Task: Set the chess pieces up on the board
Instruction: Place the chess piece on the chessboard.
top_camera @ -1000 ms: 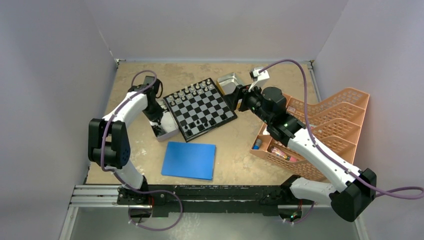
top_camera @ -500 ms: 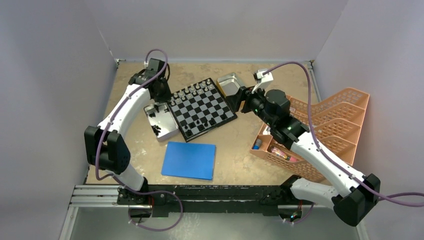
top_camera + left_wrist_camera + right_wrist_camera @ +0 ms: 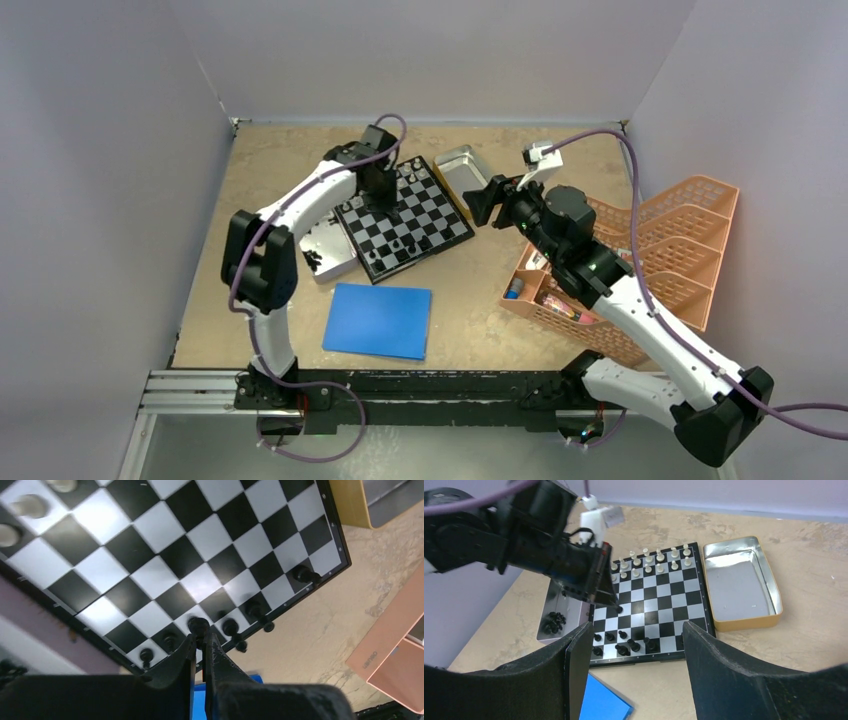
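Observation:
The board [image 3: 420, 208] lies at the table's middle back, also seen in the left wrist view [image 3: 200, 545] and the right wrist view [image 3: 659, 600]. Silvery-white chess pieces [image 3: 388, 180] [image 3: 649, 560] fill its far rows. Several black pieces [image 3: 400, 245] [image 3: 624, 642] [image 3: 250, 611] stand on its near rows. My left gripper [image 3: 386, 207] [image 3: 200, 634] hangs over the board's left part, shut on a black chess piece [image 3: 199, 625] just above the near rows. My right gripper [image 3: 483, 203] [image 3: 636, 626] floats right of the board, open, holding nothing.
A metal tray [image 3: 322, 262] [image 3: 555, 622] with loose black pieces sits left of the board. An empty tray [image 3: 462, 165] [image 3: 739, 582] lies behind its right corner. A blue sheet [image 3: 378, 320] lies in front, and an orange rack [image 3: 660, 255] stands at the right.
My left arm has swung right from the tray of black pieces to above the board, shut the whole time. My right gripper has barely moved, staying beside the empty tray.

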Controlling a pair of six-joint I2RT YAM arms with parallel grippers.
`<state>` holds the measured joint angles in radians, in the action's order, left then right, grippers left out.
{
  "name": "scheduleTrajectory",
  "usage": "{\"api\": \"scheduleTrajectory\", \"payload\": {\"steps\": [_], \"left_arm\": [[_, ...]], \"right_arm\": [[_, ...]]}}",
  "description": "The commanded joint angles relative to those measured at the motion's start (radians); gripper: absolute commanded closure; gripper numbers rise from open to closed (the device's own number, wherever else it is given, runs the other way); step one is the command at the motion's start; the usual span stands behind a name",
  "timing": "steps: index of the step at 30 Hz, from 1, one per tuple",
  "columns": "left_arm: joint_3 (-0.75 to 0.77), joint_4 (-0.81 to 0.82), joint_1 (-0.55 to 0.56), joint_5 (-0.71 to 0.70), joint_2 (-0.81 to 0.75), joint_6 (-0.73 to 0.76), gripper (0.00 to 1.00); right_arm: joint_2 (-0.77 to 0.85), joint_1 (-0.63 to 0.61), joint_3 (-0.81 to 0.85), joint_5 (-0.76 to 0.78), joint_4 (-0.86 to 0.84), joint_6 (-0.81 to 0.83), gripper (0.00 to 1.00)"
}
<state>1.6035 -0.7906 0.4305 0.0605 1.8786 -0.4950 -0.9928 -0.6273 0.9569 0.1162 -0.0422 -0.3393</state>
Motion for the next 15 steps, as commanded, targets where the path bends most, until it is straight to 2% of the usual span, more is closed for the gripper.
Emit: {"api": "scheduleTrajectory", "payload": {"steps": [1, 15], "left_arm": [[0.100, 0.017, 0.059, 0.017, 0.058, 0.033, 1.00], [0.187, -0.076, 0.127, -0.016, 0.189, 0.073, 1.00]], "right_arm": [[0.032, 0.003, 0.002, 0.027, -0.012, 0.003, 0.32], [0.038, 0.003, 0.006, 0.036, -0.003, 0.003, 0.32]]}}
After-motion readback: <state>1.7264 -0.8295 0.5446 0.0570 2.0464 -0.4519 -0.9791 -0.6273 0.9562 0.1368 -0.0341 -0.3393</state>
